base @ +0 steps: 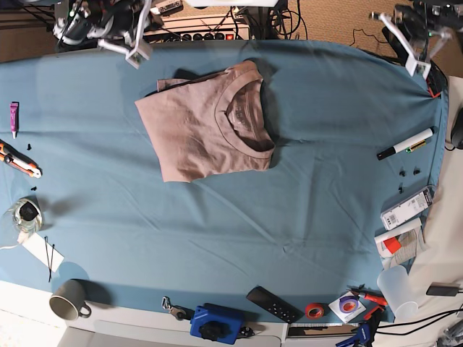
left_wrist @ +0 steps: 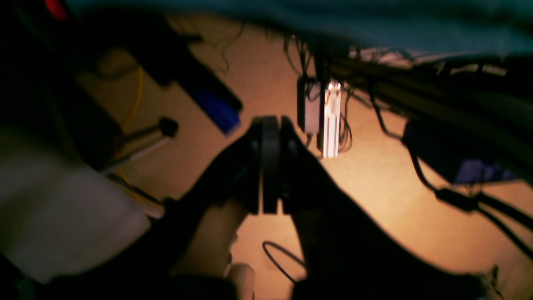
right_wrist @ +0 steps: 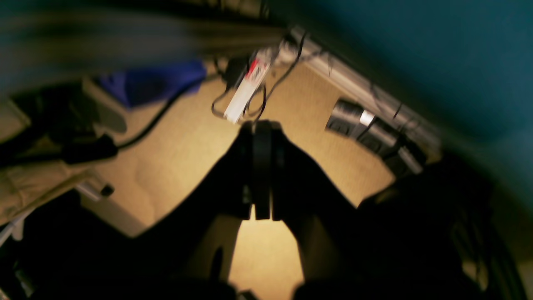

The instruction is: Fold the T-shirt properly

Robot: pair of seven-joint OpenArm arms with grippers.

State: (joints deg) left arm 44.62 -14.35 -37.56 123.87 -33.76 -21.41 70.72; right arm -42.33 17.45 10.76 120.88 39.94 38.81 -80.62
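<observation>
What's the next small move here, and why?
Just drawing the arms back further past the far edge: the T-shirt already lies folded into a compact rectangle, collar up, on the teal cloth. Both the left gripper and right gripper have their jaws shut on nothing, off the table's far edge.

The base view looks straight down from high above the whole bench. Both wrist views sit close behind their end effectors, past the bench's far edge, facing down at the floor.
</observation>
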